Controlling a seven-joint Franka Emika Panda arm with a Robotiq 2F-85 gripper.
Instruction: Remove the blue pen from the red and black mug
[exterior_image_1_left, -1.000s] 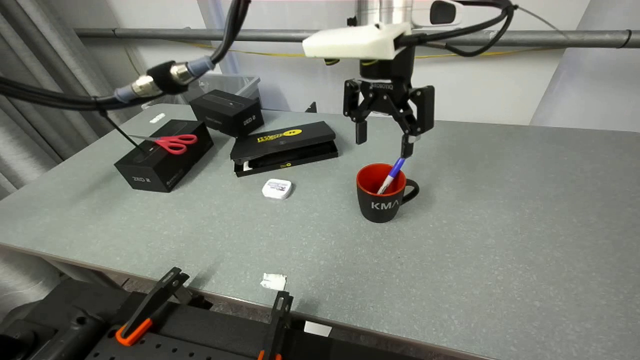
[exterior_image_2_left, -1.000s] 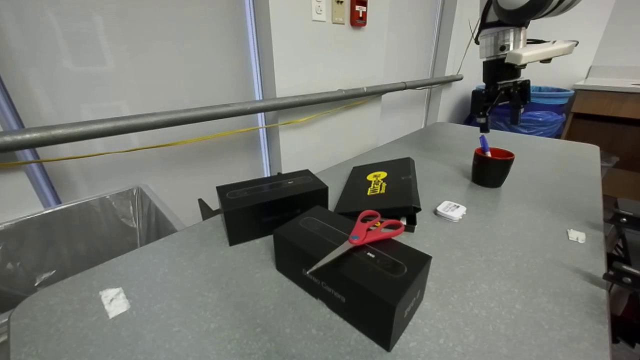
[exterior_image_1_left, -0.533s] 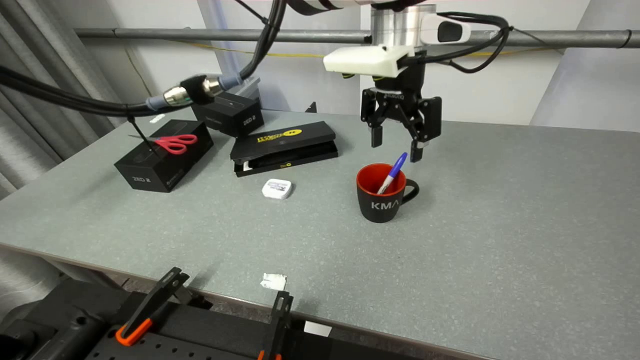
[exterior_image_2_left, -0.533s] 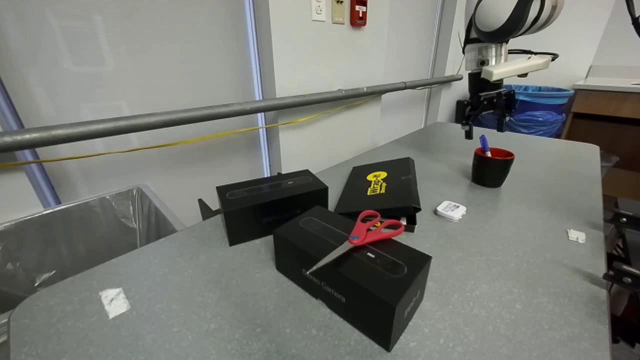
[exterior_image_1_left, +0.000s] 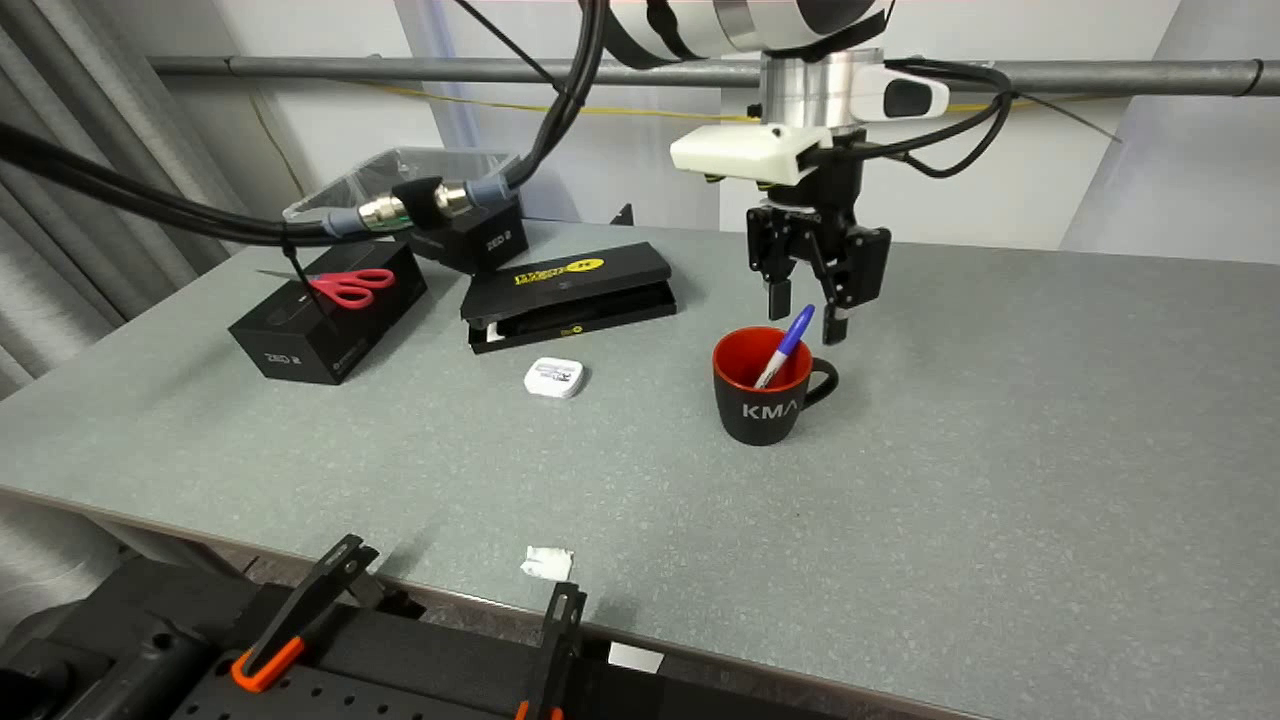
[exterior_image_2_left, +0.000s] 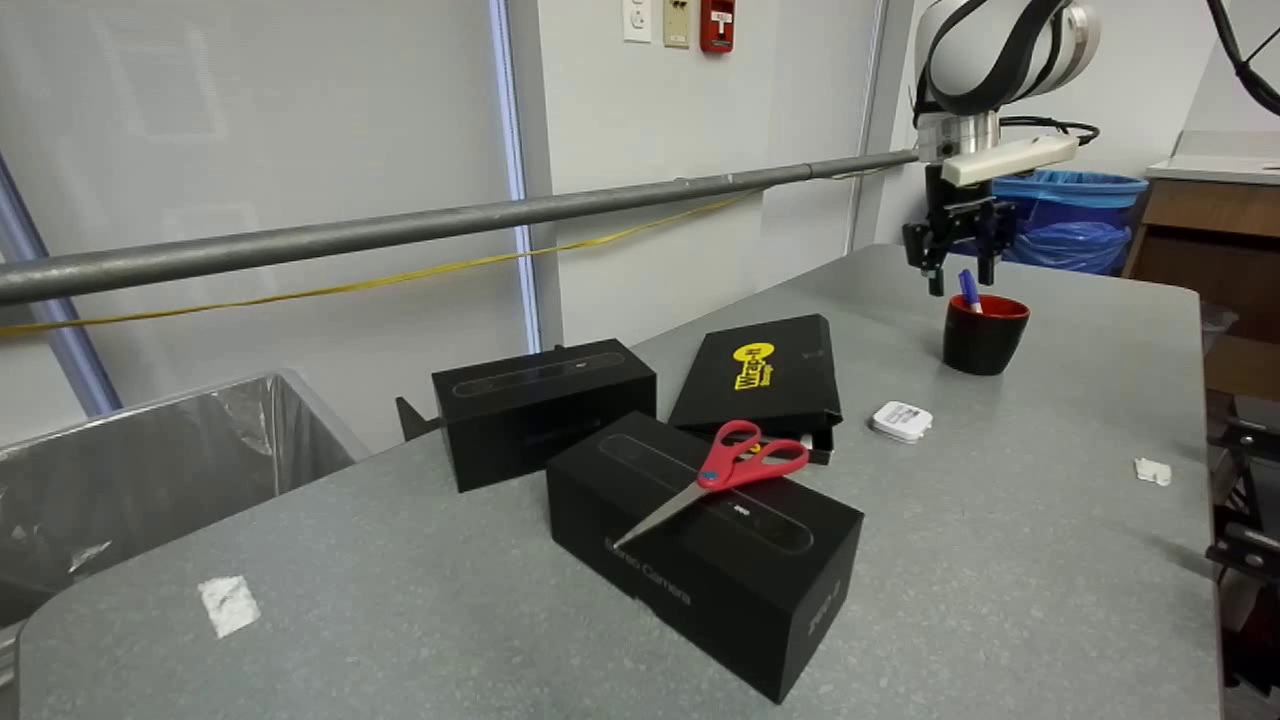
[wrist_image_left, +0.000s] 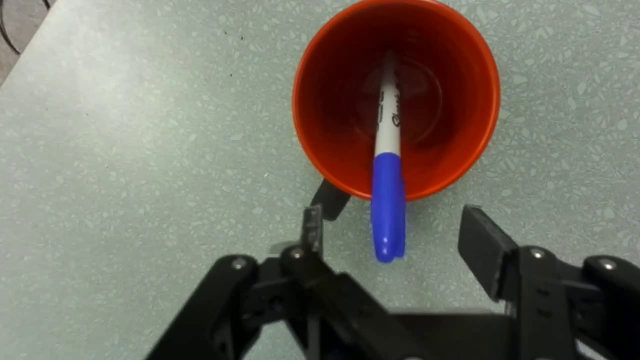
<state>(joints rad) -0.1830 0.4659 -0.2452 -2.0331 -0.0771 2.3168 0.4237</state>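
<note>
The mug (exterior_image_1_left: 735, 405) is black outside and red inside, with white letters, and stands upright on the table. It also shows in an exterior view (exterior_image_2_left: 975, 345) and the wrist view (wrist_image_left: 325, 115). The blue pen (exterior_image_1_left: 797, 332) has a blue cap and white barrel. It leans in the mug, cap end up and past the rim, as the wrist view shows (wrist_image_left: 387, 200). My gripper (exterior_image_1_left: 807, 318) is open and empty, just above the mug's handle side. In the wrist view my gripper (wrist_image_left: 393, 220) has a finger on either side of the cap, touching neither. It also shows in an exterior view (exterior_image_2_left: 961, 280).
A white case (exterior_image_1_left: 554, 377) and an open black Wrap-It box (exterior_image_1_left: 570, 285) lie on the table. Two black ZED boxes (exterior_image_1_left: 330, 320) stand farther off, with red scissors (exterior_image_1_left: 350, 287) on one. A cable (exterior_image_1_left: 150, 200) hangs from the arm. A pipe (exterior_image_1_left: 450, 70) runs along the wall.
My gripper has moved down towards the mug, to the right in one exterior view and to the left in an exterior view from elsewhere. It has partly closed. The pen and mug have not moved.
</note>
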